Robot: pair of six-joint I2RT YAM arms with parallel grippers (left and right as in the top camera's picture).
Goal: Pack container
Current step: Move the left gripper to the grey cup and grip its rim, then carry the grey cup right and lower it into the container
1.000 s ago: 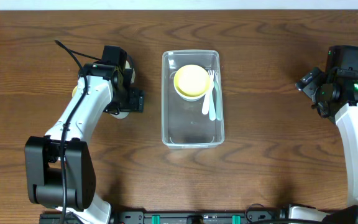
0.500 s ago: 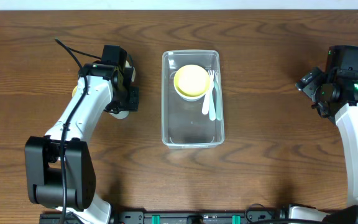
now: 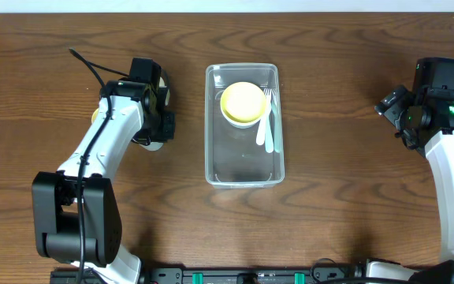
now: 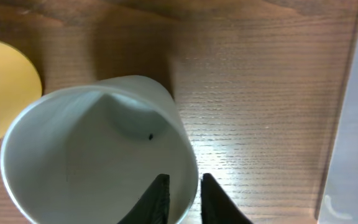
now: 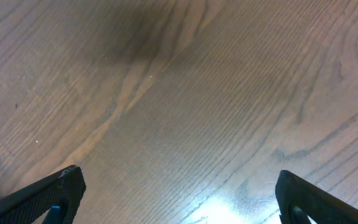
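Left jaws: closed on the wall of the white cup point(image 4: 92, 162), one finger inside the rim, one outside. The grip sits on the stretch of rim nearest the wrist. The cup mouth opens up toward the jaws and is empty apart from a small dark speck on the inner wall.

Advice for the lift:
- It's a thin-wall pinch at one edge, so the cup will want to swing about the jaws. Confirm the pinch is firm first, then lift straight up, slowly.
- A yellow piece point(image 4: 5, 87) lies just beyond the cup, on the far-left side from the jaws; I can't tell whether they touch. Pull up, not sideways, so it doesn't get dragged.
- The bench point(image 4: 260, 93) to the right of the jaws is bare as far as the container wall, so the carry that way is free.

The container point(image 3: 243, 162) is well to the right of the left jaws, roughly midway between the two arms. A yellow bowl point(image 3: 243, 101) fills one end, with a fork and spoon point(image 3: 268, 130) along the side away from the left jaws. The other end is bare; I'd aim there, clear the rim fully, lower until the base sits, then release.

Right jaws: wide open over bare bench, holding nothing, far beyond the container. No help needed from them.
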